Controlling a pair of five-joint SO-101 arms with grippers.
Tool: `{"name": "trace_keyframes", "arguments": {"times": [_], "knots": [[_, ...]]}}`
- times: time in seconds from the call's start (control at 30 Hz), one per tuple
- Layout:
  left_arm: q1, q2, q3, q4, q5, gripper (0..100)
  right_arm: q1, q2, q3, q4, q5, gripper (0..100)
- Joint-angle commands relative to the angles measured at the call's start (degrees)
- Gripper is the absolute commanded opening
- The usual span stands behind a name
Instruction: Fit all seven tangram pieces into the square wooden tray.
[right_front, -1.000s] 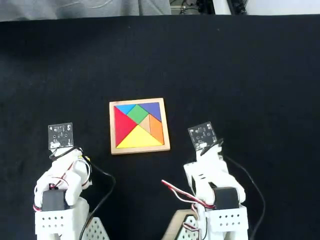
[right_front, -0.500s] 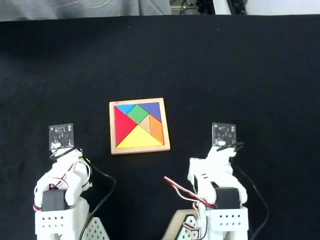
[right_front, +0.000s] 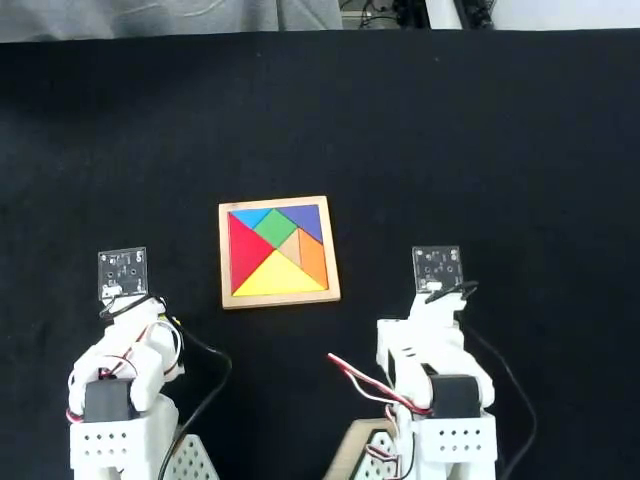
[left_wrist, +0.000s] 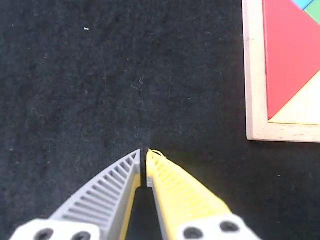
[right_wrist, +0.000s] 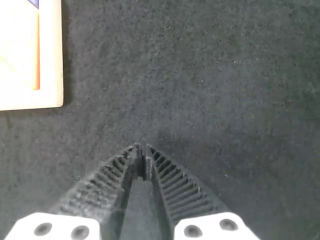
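Square wooden tray flat near the middle of the black tabletop, ahead of and between the two arms. Filled edge to edge with all seven pieces: large red triangle along the left side, large yellow triangle along the near side, light blue piece and green piece at the far edge, purple triangle in the far right corner, orange piece down the right side, small tan triangle at the centre. Left gripper closed, grey and yellow fingertips touching, empty, over bare cloth near the tray's near left corner. Right gripper likewise closed and empty, black tips together, over bare cloth off the tray's near right corner. Left arm and right arm both folded back near their bases, apart from the tray.
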Motion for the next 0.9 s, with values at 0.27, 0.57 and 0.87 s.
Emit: {"name": "trace_keyframes", "arguments": {"times": [0.27, 0.57, 0.87], "knots": [[0.8, -0.5, 1.1, 0.4, 0.2, 3, 0.6, -4.3, 0.0, 0.3, 0.4, 1.1], [0.7, -0.5, 1.1, 0.4, 0.2, 3, 0.6, -4.3, 0.0, 0.3, 0.4, 1.1], [0.7, -0.5, 1.1, 0.4, 0.2, 3, 0.6, -4.3, 0.0, 0.3, 0.4, 1.1]]}}
